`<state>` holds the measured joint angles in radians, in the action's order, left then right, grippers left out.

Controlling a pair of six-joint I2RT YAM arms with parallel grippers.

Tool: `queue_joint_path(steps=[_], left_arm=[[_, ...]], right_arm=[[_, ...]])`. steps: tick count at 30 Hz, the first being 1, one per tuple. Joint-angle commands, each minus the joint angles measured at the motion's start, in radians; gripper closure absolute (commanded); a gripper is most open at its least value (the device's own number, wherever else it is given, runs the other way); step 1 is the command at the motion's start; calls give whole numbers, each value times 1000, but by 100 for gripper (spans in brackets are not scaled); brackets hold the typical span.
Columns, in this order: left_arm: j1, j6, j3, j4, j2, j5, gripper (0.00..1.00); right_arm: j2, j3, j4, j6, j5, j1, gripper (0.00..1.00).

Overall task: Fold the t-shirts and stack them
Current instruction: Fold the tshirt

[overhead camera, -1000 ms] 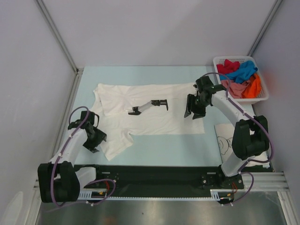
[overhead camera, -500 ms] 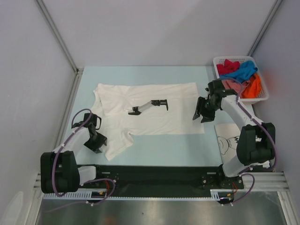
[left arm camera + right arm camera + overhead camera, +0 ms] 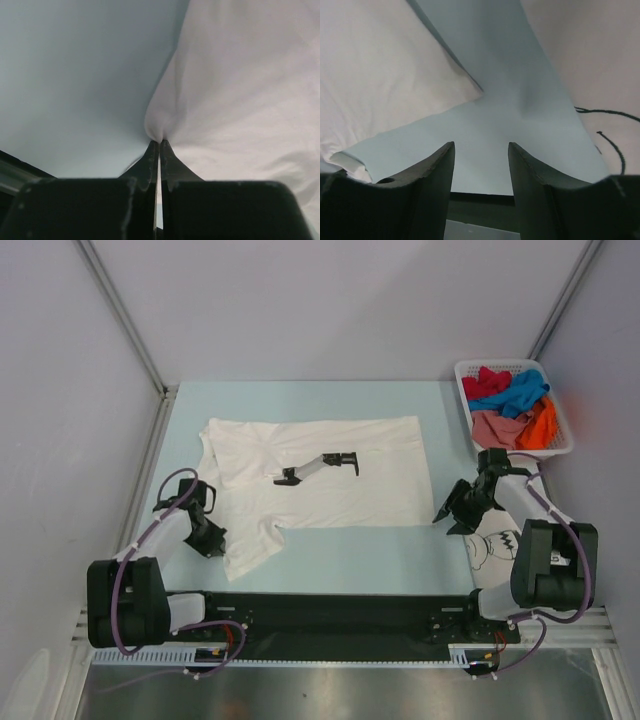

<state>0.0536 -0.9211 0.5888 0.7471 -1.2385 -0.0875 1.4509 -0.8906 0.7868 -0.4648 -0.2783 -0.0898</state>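
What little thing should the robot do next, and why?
Probably bring the right gripper onto the near hem corner of the white t-shirt and close. The left gripper already pinches the sleeve edge, while the right one's jaws stand open over bare table beside that corner.

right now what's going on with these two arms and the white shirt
The left hand is shut on the sleeve edge of the white cloth t-shirt spread flat on the pale blue table. The right hand is open, low over bare table between that shirt's corner and a white t-shirt with black cartoon print. Coloured shirts wait in the white plastic lattice basket. No fold yet.
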Motion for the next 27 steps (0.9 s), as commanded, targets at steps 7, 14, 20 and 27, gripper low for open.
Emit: queue_joint_path(steps=[7, 14, 20, 27], left_arm=[[-20, 165, 11, -94, 65, 58, 100], [-44, 203, 43, -103, 108, 74, 100], [-72, 215, 62, -98, 123, 52, 100], [-72, 215, 65, -91, 137, 55, 100]], right_arm=[[-29, 116, -243, -232, 14, -2, 61], [51, 139, -293, -264, 60, 5, 59], [81, 127, -288, -290, 100, 35, 60], [131, 125, -282, -304, 142, 51, 76]])
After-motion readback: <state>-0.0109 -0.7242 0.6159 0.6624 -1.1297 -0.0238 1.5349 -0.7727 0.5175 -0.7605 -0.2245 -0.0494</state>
